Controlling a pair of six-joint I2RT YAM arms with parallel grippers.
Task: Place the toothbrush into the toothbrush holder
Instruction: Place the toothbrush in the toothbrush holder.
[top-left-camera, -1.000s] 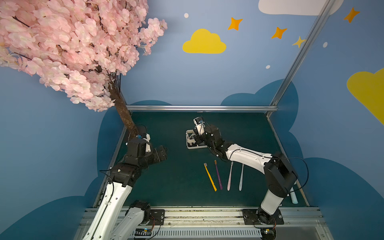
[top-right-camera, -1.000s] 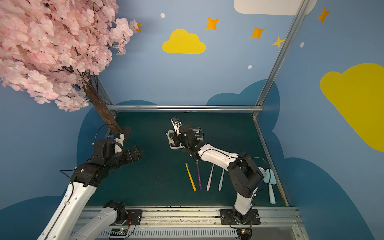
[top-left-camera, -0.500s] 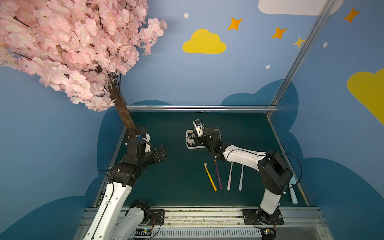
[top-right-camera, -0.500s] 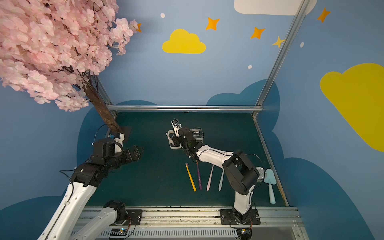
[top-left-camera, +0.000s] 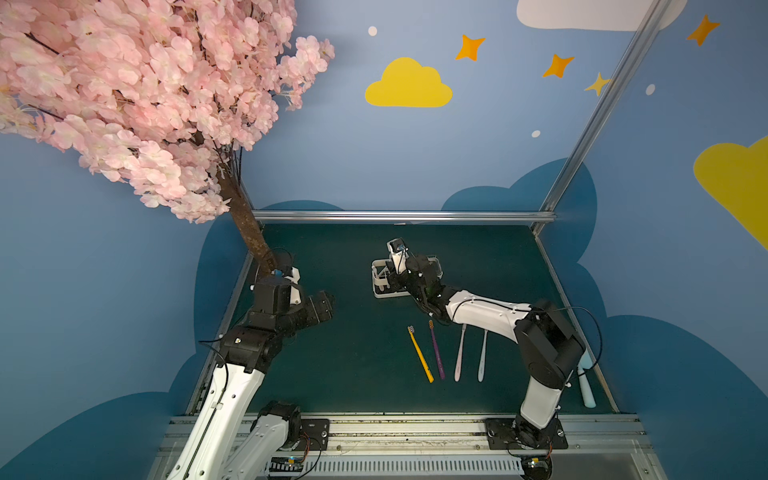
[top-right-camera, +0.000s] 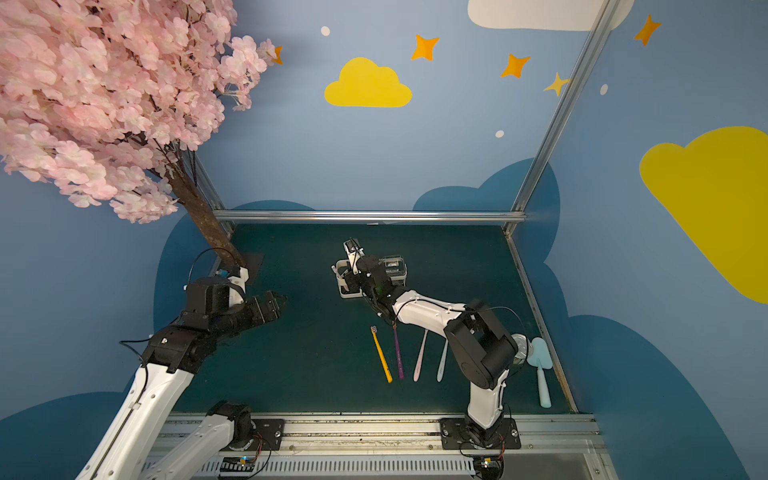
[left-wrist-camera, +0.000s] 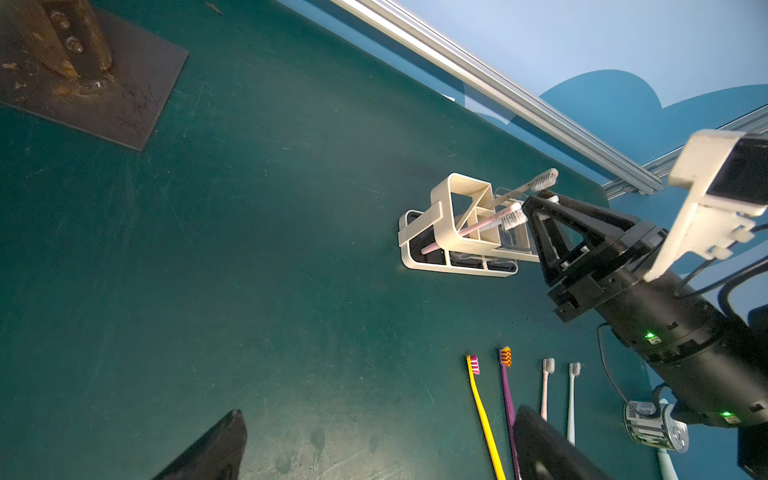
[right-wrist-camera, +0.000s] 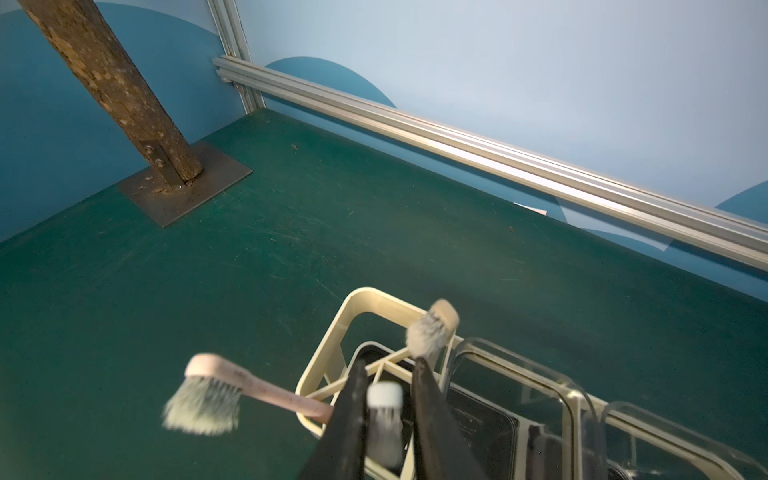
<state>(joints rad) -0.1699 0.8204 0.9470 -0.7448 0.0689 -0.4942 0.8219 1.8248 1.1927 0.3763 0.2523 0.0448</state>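
Right tool (right-wrist-camera: 390, 360) narrowly parted over slot section of holder (right-wrist-camera: 328, 353), white toothbrush (right-wrist-camera: 384, 399) between jaws, head just behind tips, gap on 1 side. Left tool (left-wrist-camera: 380, 411) wide, empty, well apart from holder.

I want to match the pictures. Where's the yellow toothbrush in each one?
Both top views: yellow toothbrush on the green mat, leftmost of four.
Left wrist: yellow toothbrush beside the purple toothbrush, ending the row.
Right wrist: not in it.
Shared landmark: the white toothbrush holder.

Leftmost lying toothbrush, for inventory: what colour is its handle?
Yellow; the toothbrush shows best in left wrist view.
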